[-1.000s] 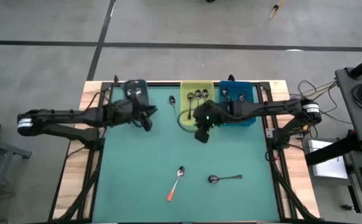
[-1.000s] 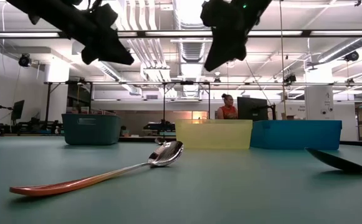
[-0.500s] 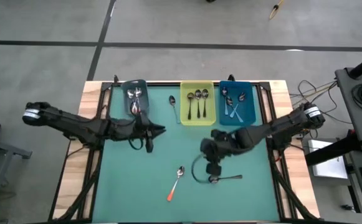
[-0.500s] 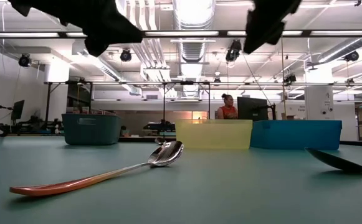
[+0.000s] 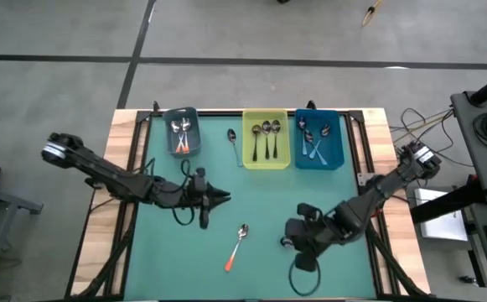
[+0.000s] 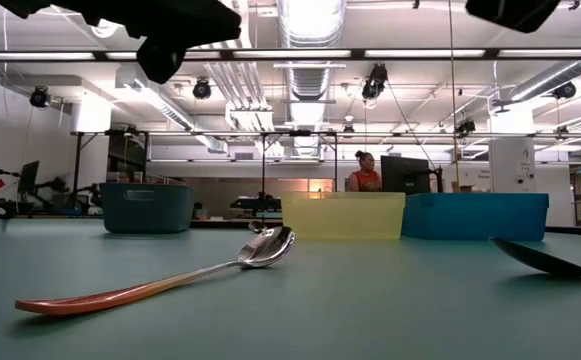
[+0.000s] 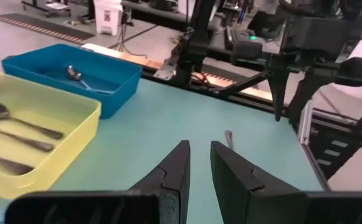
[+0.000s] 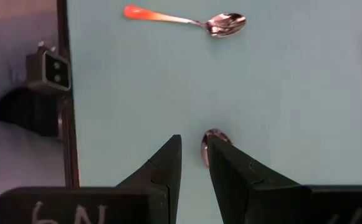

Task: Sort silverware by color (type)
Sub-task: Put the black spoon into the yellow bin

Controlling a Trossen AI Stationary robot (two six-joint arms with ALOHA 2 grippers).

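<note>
Two spoons lie flat on the green mat: an orange-handled spoon [image 5: 237, 245] [image 6: 170, 280] and a dark spoon [image 6: 545, 260], whose bowl [image 8: 213, 142] shows just beyond my right gripper's fingertips. My right gripper [image 5: 292, 242] [image 8: 193, 146] hangs above that spoon, slanting down, open by a narrow gap with nothing in it. My left gripper [image 5: 218, 197] [image 7: 198, 152] hovers left of centre, pointing almost level toward the right edge, also narrowly open with nothing between its fingers. A third spoon [image 5: 234, 144] lies beside the yellow bin [image 5: 266, 159].
Three bins stand along the far edge: a grey-blue bin [image 5: 182, 117] with orange-handled spoons, the yellow bin with dark spoons, and a blue bin [image 5: 318, 161] with pale spoons. The mat's middle [image 5: 251, 193] is free. A person [image 6: 365, 172] sits far behind the table.
Both grippers have left the bins and come toward the near edge. The left one swung toward the near edge and the right, ending left of centre. The right one swept farther and now hangs over the dark spoon. The spoons on the mat have not moved.
</note>
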